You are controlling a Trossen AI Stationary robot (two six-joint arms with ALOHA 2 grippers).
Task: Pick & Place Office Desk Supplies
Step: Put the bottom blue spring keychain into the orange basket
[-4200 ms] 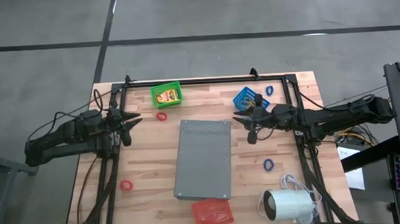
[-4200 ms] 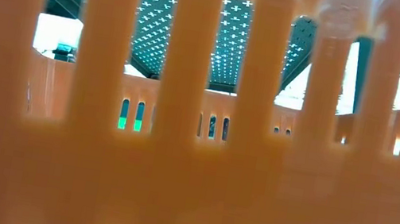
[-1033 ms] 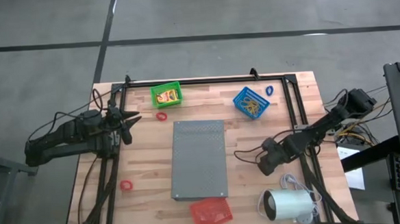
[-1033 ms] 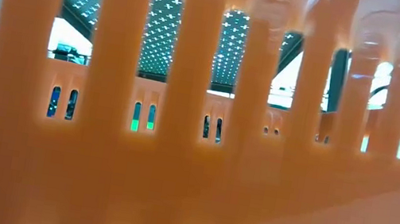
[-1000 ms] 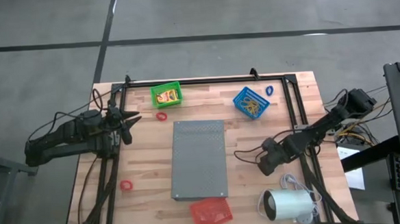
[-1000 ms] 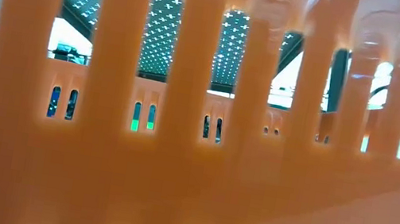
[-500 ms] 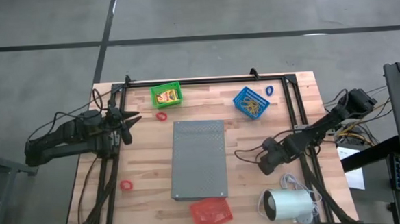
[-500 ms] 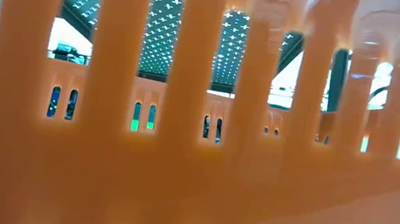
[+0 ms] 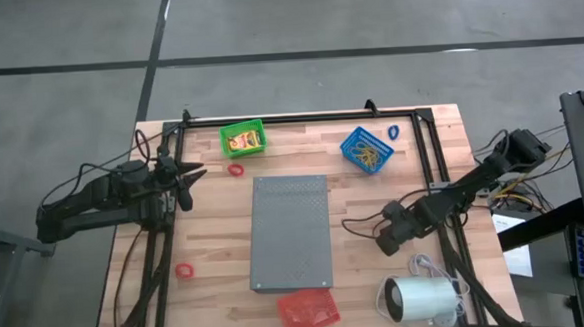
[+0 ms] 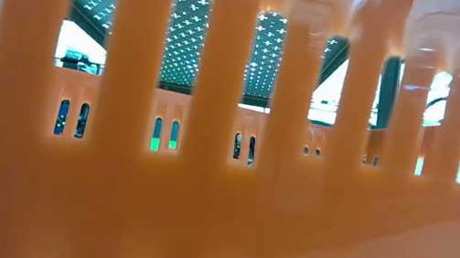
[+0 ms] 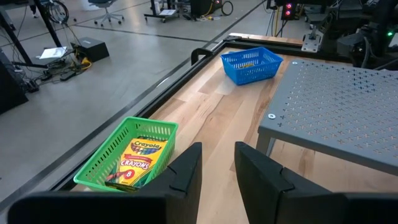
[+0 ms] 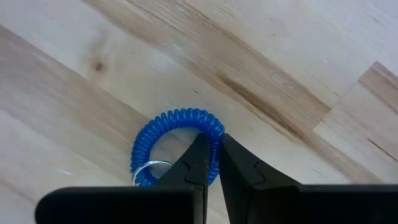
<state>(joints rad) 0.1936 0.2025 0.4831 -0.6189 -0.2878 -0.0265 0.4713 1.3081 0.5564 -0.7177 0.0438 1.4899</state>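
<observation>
A blue coiled rubber ring (image 12: 177, 146) with a small metal loop lies flat on the wood near the table's right side. My right gripper (image 12: 214, 142) points down over it and is shut on it; in the high view my right gripper (image 9: 386, 241) hides the ring. My left gripper (image 9: 188, 179) waits at the table's left, open and empty, as the left wrist view shows (image 11: 216, 165). A yellow crayon box (image 11: 134, 163) lies in the green basket (image 9: 243, 138). Tan rubber bands lie in the blue basket (image 9: 364, 148). Loose rings lie on the wood: two red (image 9: 236, 170), (image 9: 185, 271) and one blue (image 9: 394, 132). My right gripper pinches one stretch of the ring's coil (image 12: 214, 129) between its two fingertips (image 12: 200, 152). The fingers come from above, pointing down, one inside the ring's loop and one outside. The ring lies flat on the table.
A big grey perforated slab (image 9: 291, 232) stands mid-table. A white cylinder with a cord (image 9: 422, 300) lies just near of my right gripper. A red basket (image 9: 309, 311) at the near edge fills the low view with its slatted wall (image 10: 202, 189). A black frame rail (image 9: 300, 118) runs along the far edge.
</observation>
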